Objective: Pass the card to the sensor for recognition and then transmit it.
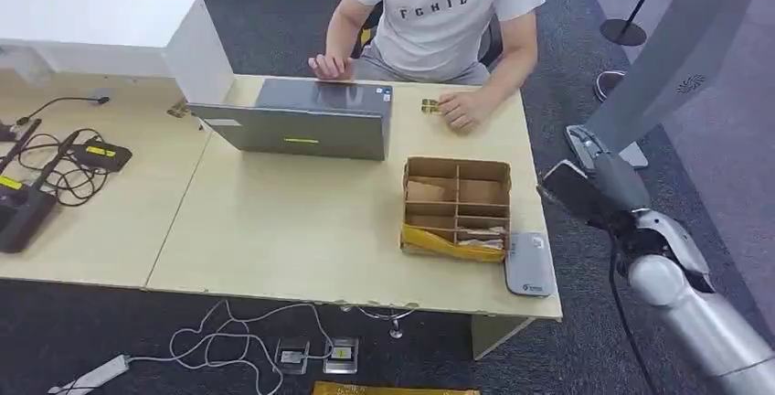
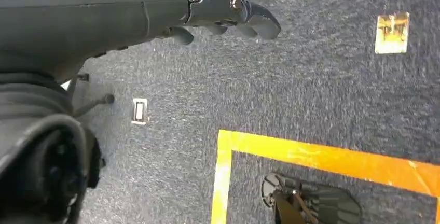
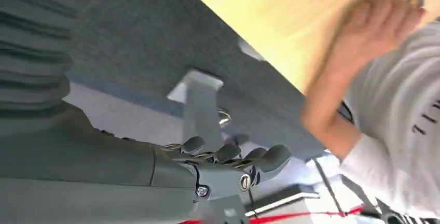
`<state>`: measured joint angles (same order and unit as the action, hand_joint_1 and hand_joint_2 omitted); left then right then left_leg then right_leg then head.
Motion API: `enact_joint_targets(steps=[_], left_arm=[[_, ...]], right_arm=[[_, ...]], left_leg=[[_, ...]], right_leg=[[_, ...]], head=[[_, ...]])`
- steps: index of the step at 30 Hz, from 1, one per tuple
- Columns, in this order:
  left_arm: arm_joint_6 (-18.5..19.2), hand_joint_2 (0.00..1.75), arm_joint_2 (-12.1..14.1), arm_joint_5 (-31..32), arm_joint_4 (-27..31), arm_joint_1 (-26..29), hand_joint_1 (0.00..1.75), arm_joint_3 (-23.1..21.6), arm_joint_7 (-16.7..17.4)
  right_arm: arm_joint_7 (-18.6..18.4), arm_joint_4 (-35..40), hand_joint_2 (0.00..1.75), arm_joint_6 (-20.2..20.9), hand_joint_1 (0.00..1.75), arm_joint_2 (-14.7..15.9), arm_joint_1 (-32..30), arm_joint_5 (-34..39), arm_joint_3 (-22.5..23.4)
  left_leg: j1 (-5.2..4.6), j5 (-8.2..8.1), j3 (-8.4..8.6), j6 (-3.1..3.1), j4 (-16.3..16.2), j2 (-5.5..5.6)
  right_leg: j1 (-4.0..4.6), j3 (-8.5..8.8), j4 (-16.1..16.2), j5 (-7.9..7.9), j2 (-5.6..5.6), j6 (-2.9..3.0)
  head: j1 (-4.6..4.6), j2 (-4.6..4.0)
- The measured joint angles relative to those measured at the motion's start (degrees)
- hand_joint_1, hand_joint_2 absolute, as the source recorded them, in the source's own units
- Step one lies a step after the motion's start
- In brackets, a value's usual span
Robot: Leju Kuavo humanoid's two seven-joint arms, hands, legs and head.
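The pale wooden table (image 1: 302, 221) lies ahead of the raised right hand (image 1: 585, 189) and off to its inner side, and the hand hangs past the table's end edge over dark grey carpet (image 1: 585, 340). A person in a white printed T-shirt (image 1: 445, 11) sits across the table behind a grey open laptop (image 1: 306, 121). Nearer the hand stands a brown cardboard divider box (image 1: 457, 205) with a yellow pouch (image 1: 448, 244) along its near side, and just beside that, at the table corner closest to the hand, lies a flat grey card reader pad (image 1: 530, 265).

The right hand holds nothing; its dark fingers (image 3: 228, 154) are loosely curled and apart. The left hand (image 2: 228, 14) hangs low over carpet and yellow floor tape (image 2: 321, 156), likewise holding nothing, fingers relaxed.

The card looks to be the small gold piece (image 1: 430, 105) under the person's hand (image 1: 466, 107), well beyond the right hand and past the box. I judge that the task is at its end: the empty, open hand is drawing back from the table. Next the hand draws back and down, away from the table.
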<state>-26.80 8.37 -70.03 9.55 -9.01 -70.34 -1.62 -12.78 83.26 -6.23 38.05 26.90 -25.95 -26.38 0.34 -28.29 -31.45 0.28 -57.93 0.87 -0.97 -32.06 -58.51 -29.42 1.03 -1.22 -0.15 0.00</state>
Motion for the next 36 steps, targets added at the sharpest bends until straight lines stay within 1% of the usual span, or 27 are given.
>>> enact_joint_targets(steps=[2, 5, 7, 11, 14, 16, 18, 23, 25, 27, 31, 36], left_arm=[[-0.4, 0.00, 0.0, -0.1, 0.0, 0.1, 0.00, 0.0, 0.1], [-0.8, 0.00, 0.0, -0.3, 0.0, -0.1, 0.00, 0.1, 0.6], [-0.9, 0.00, -0.1, -0.3, 0.0, 0.0, 0.00, 0.1, 0.8], [-1.5, 0.00, -0.2, -0.6, 0.0, 0.0, 0.00, 0.1, 1.0], [-2.0, 0.00, -0.4, -0.6, 0.0, 0.0, 0.00, 0.1, 1.2], [-2.2, 0.00, -0.5, -0.6, 0.0, 0.0, 0.00, 0.1, 1.2], [-2.2, 0.00, -0.6, -0.6, 0.0, -0.1, 0.00, 0.1, 1.2], [-2.3, 0.00, -0.7, -0.6, 0.0, -0.1, 0.00, 0.1, 1.4], [-2.4, 0.00, -0.8, -0.4, 0.0, -0.1, 0.00, 0.1, 1.7], [-2.7, 0.00, -0.9, -0.4, 0.0, -0.1, 0.00, 0.1, 2.0], [-3.2, 0.00, -1.0, -0.5, 0.0, -0.1, 0.00, 0.1, 2.4], [-3.4, 0.00, -1.3, -0.5, 0.0, -0.1, 0.00, 0.1, 2.9]], right_arm=[[-1.3, 4.5, 1.75, -0.8, 0.00, 1.9, -2.5, 1.1, 0.5], [-0.5, 8.4, 1.75, -2.2, 0.00, 4.7, -5.2, 1.1, 1.0], [-0.2, 10.5, 1.75, -2.4, 0.00, 6.4, -6.1, 1.1, 1.2], [0.3, 13.4, 1.75, -2.7, 0.00, 8.4, -7.0, 1.3, 1.4], [0.5, 14.8, 1.75, -5.3, 0.00, 9.7, -8.4, -0.5, 1.2], [1.1, 15.0, 1.75, -7.7, 0.00, 10.3, -9.6, -1.0, 0.7], [1.6, 15.0, 1.75, -9.3, 0.00, 10.8, -10.8, -1.3, 0.4], [1.7, 15.0, 1.75, -9.6, 0.00, 11.7, -12.0, -1.4, -0.6], [1.6, 15.0, 1.75, -10.8, 0.00, 12.0, -12.6, -1.2, -0.9], [1.6, 15.0, 1.75, -12.9, 0.00, 12.3, -13.9, -1.4, -1.3], [1.5, 14.9, 1.75, -15.2, 0.00, 12.2, -15.8, -4.8, -2.7], [0.3, 14.5, 1.75, -16.0, 0.00, 11.6, -16.2, -12.3, -4.4]], left_leg=[[0.01, -0.06, 0.07, -0.07, 0.0, -0.28], [0.01, -0.06, 0.11, -0.07, 0.0, -0.30], [0.01, -0.06, 0.10, -0.07, 0.0, -0.31], [0.01, -0.04, 0.12, -0.06, 0.0, -0.32], [0.01, -0.03, 0.12, -0.05, 0.0, -0.28], [0.01, -0.04, 0.10, -0.05, 0.0, -0.28], [0.01, -0.04, 0.10, -0.04, 0.0, -0.29], [0.01, -0.04, 0.09, -0.04, 0.0, -0.30], [0.01, -0.04, 0.10, -0.04, 0.0, -0.30], [0.02, -0.04, 0.10, -0.04, 0.0, -0.28], [0.02, -0.04, 0.10, -0.05, 0.0, -0.30], [0.02, -0.04, 0.09, -0.05, 0.0, -0.30]], right_leg=[[0.01, -0.06, 0.0, 0.00, -0.28, 0.00], [0.01, -0.03, 0.0, 0.00, -0.31, 0.00], [0.01, -0.03, 0.0, 0.01, -0.31, 0.00], [0.01, -0.01, 0.0, 0.03, -0.34, 0.02], [0.01, 0.00, 0.0, 0.03, -0.29, 0.02], [0.01, -0.01, 0.0, 0.02, -0.31, 0.02], [0.01, -0.01, 0.0, 0.02, -0.32, 0.02], [0.01, -0.02, 0.0, 0.02, -0.33, 0.02], [0.01, -0.02, 0.0, 0.02, -0.32, 0.02], [0.02, 0.00, 0.0, 0.02, -0.29, 0.02], [0.02, -0.01, 0.0, 0.02, -0.32, 0.02], [0.02, -0.01, 0.0, 0.02, -0.33, 0.02]], head=[[-0.07, 0.00], [0.00, 0.00], [-0.02, 0.00], [-0.02, 0.00], [0.00, 0.00], [0.00, 0.00], [-0.02, 0.00], [-0.04, 0.00], [-0.02, 0.00], [0.02, 0.00], [-0.02, 0.00], [-0.02, 0.00]])
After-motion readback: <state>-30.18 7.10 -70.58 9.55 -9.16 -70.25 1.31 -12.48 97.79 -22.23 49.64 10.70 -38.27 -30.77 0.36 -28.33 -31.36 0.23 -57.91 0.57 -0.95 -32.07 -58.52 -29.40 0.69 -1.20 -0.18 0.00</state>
